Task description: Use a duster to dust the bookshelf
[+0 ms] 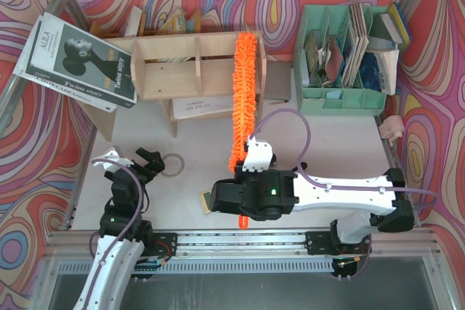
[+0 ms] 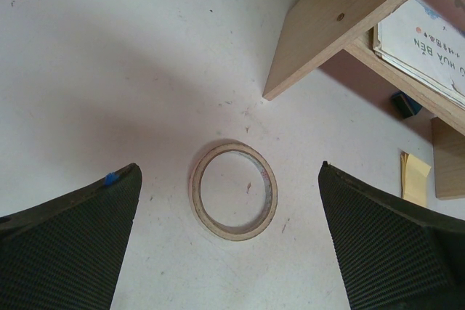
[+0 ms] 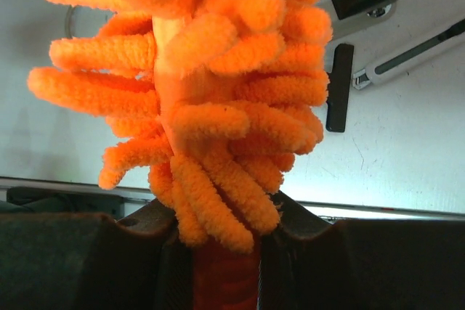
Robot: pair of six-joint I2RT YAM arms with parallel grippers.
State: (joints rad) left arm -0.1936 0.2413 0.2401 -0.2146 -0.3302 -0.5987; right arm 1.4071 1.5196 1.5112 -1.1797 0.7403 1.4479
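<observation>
The right gripper [image 3: 225, 248] is clamped on the duster [image 1: 243, 92], its dark fingers pressing both sides of the orange handle just below the fluffy head, at the bottom centre of the right wrist view. In the top view the duster runs as a nearly vertical orange strip through the middle of the frame. Its lower end is at the black wrist in the lower centre, and its tip is near the top edge. The upper half of the brush lies across the right end of the bookshelf [image 1: 196, 63], close to the right side panel; how firmly it presses on the wood cannot be told.

The left gripper [image 2: 229, 170] stands wide open and holds nothing. It hangs in the lower left of the top view, above a thin pale ring [image 2: 236, 234] that lies flat on the white table [image 1: 189, 139]. In the left wrist view the ring sits between the two black fingers and touches neither.

A black-and-white magazine [image 1: 76, 59] leans at the shelf's left end, in the upper left. A mint-green file organiser [image 1: 341, 96] packed with books stands in the upper right, apart from the shelf. A white booklet [image 1: 200, 105] rests on the lower tier, and yellow sticky notes [image 2: 414, 178] lie on the table at the right edge of the left wrist view
</observation>
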